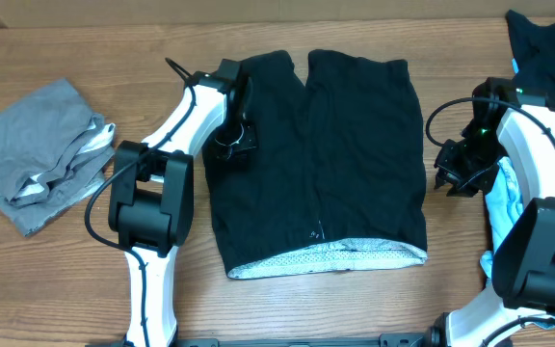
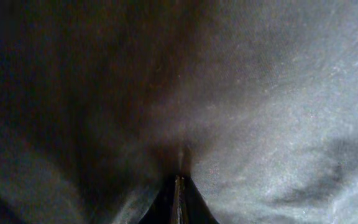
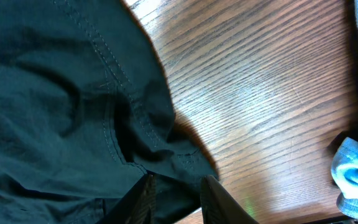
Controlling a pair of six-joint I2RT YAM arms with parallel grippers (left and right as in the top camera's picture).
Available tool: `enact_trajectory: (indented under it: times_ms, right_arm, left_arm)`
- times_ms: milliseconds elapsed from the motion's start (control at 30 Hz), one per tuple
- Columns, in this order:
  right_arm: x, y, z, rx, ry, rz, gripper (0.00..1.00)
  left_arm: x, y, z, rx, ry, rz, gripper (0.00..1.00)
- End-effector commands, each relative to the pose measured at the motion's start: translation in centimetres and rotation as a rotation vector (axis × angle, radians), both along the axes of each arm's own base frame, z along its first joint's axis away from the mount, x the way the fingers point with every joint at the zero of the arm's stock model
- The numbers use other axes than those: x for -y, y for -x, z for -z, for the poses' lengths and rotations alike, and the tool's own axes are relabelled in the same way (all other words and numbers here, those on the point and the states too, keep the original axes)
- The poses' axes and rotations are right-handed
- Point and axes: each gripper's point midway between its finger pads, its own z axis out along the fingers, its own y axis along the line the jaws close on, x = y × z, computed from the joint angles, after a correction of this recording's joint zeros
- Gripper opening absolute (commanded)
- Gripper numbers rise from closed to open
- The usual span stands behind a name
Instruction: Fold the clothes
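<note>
Black shorts (image 1: pixel 335 164) lying unfolded on counter (image 1: pixel 85 280); left end effector (image 1: pixel 234 145) clamping shut on one edge, right end effector (image 1: pixel 448 178) hovering beside the other, part-open.

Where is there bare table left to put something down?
Bare wood runs along the far edge, beyond the grey garment and black shorts, and in the near corner left of the left arm. The right side is crowded: right arm, piled clothes.
</note>
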Motion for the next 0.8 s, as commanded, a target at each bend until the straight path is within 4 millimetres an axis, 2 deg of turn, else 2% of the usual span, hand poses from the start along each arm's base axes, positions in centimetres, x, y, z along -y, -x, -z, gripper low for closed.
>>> enact_trajectory:
  times_ms: [0,100,133,167,233,267,300,333,367,400,433,467,533,600,633,700,767]
  right_arm:
    - [0.2,-0.4,-1.0,0.03,0.014,-0.009,0.28]
    - [0.2,-0.3,-1.1,0.025,0.011,-0.009,0.28]
    - [0.0,-0.4,-1.1,0.027,0.008,-0.01,0.28]
    - [-0.1,-0.5,-1.1,0.031,0.003,-0.012,0.28]
    - [-0.3,-0.9,-1.0,0.047,0.005,-0.021,0.28]
    - [-0.3,-1.2,-1.0,0.06,0.007,-0.023,0.28]
    - [-0.2,-1.7,-0.9,0.08,0.01,-0.023,0.28]
    - [-0.1,-2.5,-0.9,0.111,0.016,-0.023,0.29]
    - [0.0,-3.3,-0.8,0.148,0.02,-0.031,0.31]
    - [-0.2,-4.3,-0.8,0.192,0.007,-0.06,0.39]
    - [-0.6,-5.9,-1.0,0.268,-0.025,-0.1,0.49]
    - [-1.0,-7.4,-1.3,0.337,-0.047,-0.126,0.53]
    - [-1.5,-10.8,-2.1,0.491,-0.073,-0.168,0.53]
    - [-1.2,-12.9,-2.6,0.576,-0.057,-0.176,0.53]
    - [-1.6,-14.1,-3.2,0.639,-0.079,-0.203,0.54]
    - [-1.7,-14.5,-3.4,0.657,-0.079,-0.205,0.59]
    - [-1.7,-14.0,-3.1,0.632,-0.081,-0.202,0.65]
  left_arm:
    - [-5.7,-3.8,2.6,0.122,-0.195,-0.002,0.04]
    - [-7.9,-8.3,1.6,0.268,-0.138,-0.082,0.04]
    - [-8.2,-10.4,0.4,0.332,-0.079,-0.11,0.04]
    - [-8.1,-11.5,-0.6,0.365,-0.039,-0.118,0.04]
    - [-7.7,-13.8,-3.8,0.436,0.046,-0.124,0.04]
    - [-7.4,-14.7,-6.1,0.47,0.068,-0.088,0.04]
    - [-7.1,-14.9,-7.8,0.478,0.068,-0.059,0.04]
    - [-6.7,-14.5,-9.5,0.467,0.066,-0.041,0.04]
    - [-6.4,-13.9,-10.7,0.444,0.067,-0.036,0.1]
    - [-6.2,-13.1,-11.4,0.416,0.066,-0.032,0.14]
    - [-6.1,-11.7,-12.3,0.366,0.061,-0.028,0.14]
    - [-6.0,-10.4,-12.9,0.316,0.063,-0.026,0.11]
    - [-4.4,-7.2,-13.3,0.192,0.141,-0.012,0.04]
    - [-1.9,-5.4,-13.6,0.136,0.227,0.071,0.04]
    - [-0.6,-4.9,-13.5,0.141,0.213,0.151,0.04]
    - [0.7,-4.3,-13.1,0.144,0.145,0.206,0.04]
    - [2.3,-3.7,-13.0,0.141,0.137,0.244,0.05]
